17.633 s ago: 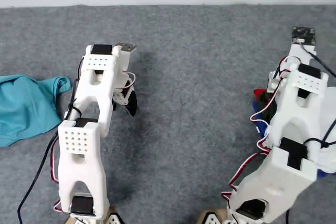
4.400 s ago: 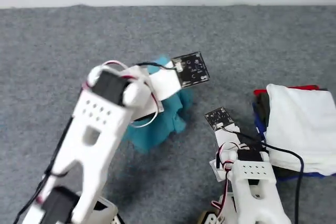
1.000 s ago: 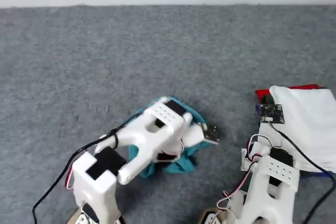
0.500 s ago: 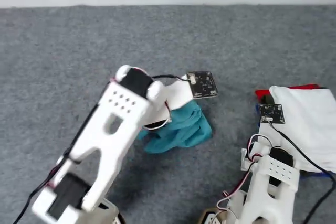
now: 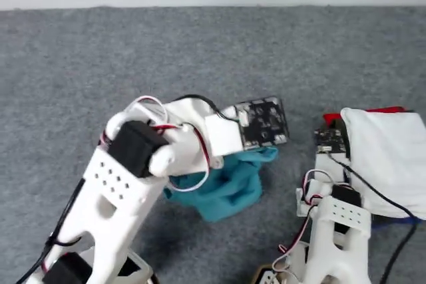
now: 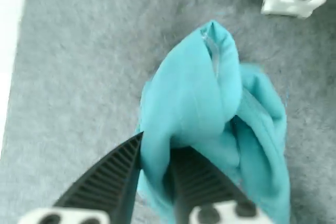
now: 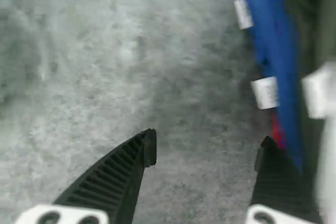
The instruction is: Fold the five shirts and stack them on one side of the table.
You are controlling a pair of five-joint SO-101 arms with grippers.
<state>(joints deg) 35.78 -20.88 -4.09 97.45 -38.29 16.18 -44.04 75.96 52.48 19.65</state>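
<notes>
Pinches a fold of the teal shirt [image 6: 210, 98] in the left gripper [image 6: 155, 161], both black fingers [image 6: 110, 179] clamped together with cloth squeezed between them and bulging out past the tips. Gathers the rest of that shirt into a crumpled bundle beyond the grip, creased and doubled over on itself. Seems to leave the lower part of the bundle resting on the grey table [image 5: 100, 51], though hard to judge from either view. Places the bundle near the middle of the table, toward the front edge, partly tucked under the left arm [image 5: 120, 191] and the camera board [image 5: 263, 123] on its wrist. Sets it well apart from the table's left side and nearer to the right arm [image 5: 339, 231], with a strip of bare grey between.

Holds the right gripper [image 7: 207, 150] spread wide with nothing between its fingers, low over bare table, just beside the stack [image 5: 399, 191] of folded shirts. Puts that stack at the right side of the table: white shirt [image 5: 389, 144] on top, a sliver of red shirt [image 5: 331, 118] poking out at the far corner, blue shirt [image 7: 273, 51] lower down along the stack's edge. Shows small white tags [image 7: 265, 93] along that blue edge, close to one of the open fingers. Stands the right arm at the front right of the table, its wrist alongside the stack's inner edge.
</notes>
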